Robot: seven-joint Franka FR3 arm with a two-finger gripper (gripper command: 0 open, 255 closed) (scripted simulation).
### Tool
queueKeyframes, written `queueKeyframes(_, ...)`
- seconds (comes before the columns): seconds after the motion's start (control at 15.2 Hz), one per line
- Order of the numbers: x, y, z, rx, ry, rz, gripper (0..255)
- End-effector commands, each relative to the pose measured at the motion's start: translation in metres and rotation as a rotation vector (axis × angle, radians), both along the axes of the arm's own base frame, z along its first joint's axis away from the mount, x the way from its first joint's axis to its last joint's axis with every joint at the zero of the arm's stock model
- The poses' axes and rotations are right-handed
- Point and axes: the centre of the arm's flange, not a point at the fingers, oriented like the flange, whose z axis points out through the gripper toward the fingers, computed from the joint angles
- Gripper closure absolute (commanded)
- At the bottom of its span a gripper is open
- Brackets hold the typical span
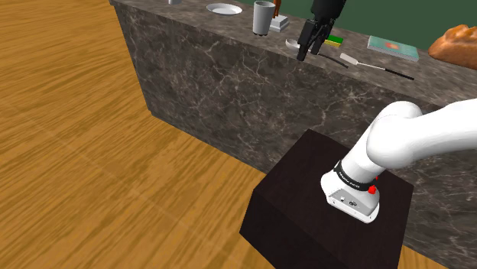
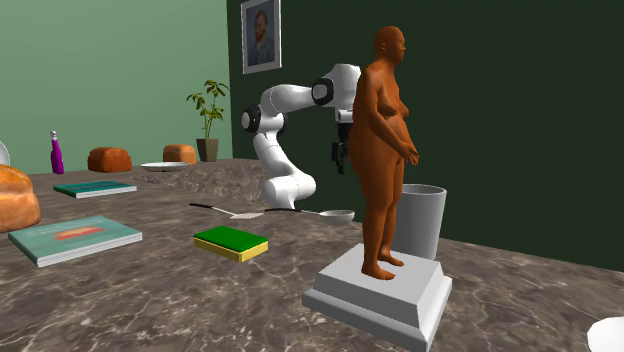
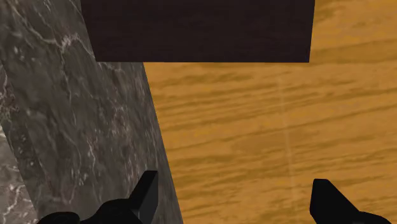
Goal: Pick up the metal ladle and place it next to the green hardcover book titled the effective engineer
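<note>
The grey ladle (image 1: 291, 44) lies on the dark marble counter (image 1: 229, 69) close to its near edge; its bowl (image 2: 337, 214) sits behind the brown statue. My black gripper (image 1: 306, 53) hangs well above counter height, out past the counter's near edge and away from the ladle's bowl. Its fingers stand open with nothing between them, and under the gripper (image 3: 236, 198) are the counter's side and the wooden floor. From across the counter the gripper (image 2: 339, 165) is half hidden by the statue. A dark green book (image 2: 95, 188) lies far along the counter, beyond a teal book (image 2: 75, 238).
A green-and-yellow sponge (image 2: 232, 241), a dark-handled spatula (image 2: 230, 212), a grey cup (image 1: 264, 17), a white plate (image 1: 224, 9) and a bread loaf (image 1: 455, 42) share the counter. The brown statue (image 2: 385, 150) stands on a grey base. My dark stand (image 1: 329, 206) is below the counter.
</note>
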Motion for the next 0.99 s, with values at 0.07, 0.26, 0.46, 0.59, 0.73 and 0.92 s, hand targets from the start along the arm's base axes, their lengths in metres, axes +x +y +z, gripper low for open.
queueKeyframes(0.07, 0.001, -0.011, -0.003, -0.009, -0.002, 0.012, 0)
queueKeyframes(0.26, 0.005, -0.045, -0.012, -0.037, -0.008, 0.047, 0)
queueKeyframes(0.46, 0.011, -0.079, -0.02, -0.065, -0.013, 0.082, 0)
queueKeyframes(0.59, 0.015, -0.102, -0.024, -0.084, -0.017, 0.105, 0)
queueKeyframes(0.73, 0.02, -0.125, -0.028, -0.103, -0.021, 0.129, 0)
queueKeyframes(0.92, 0.028, -0.159, -0.034, -0.131, -0.027, 0.164, 0)
